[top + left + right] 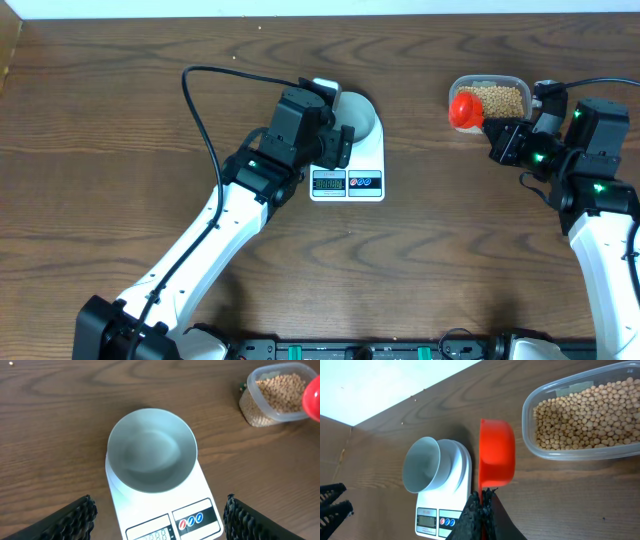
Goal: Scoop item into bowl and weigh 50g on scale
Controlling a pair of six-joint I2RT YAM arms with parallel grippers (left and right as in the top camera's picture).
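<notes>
Zero fill in bowl point(152, 450) on scale point(372, 155); right gripper point(481, 502) pinching red scoop point(496, 457) near beans point(585, 415) for dipping; left gripper point(160, 522) spread, clear.

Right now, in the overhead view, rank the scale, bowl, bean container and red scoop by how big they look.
1. scale
2. bean container
3. bowl, partly hidden, so its place is less sure
4. red scoop
</notes>
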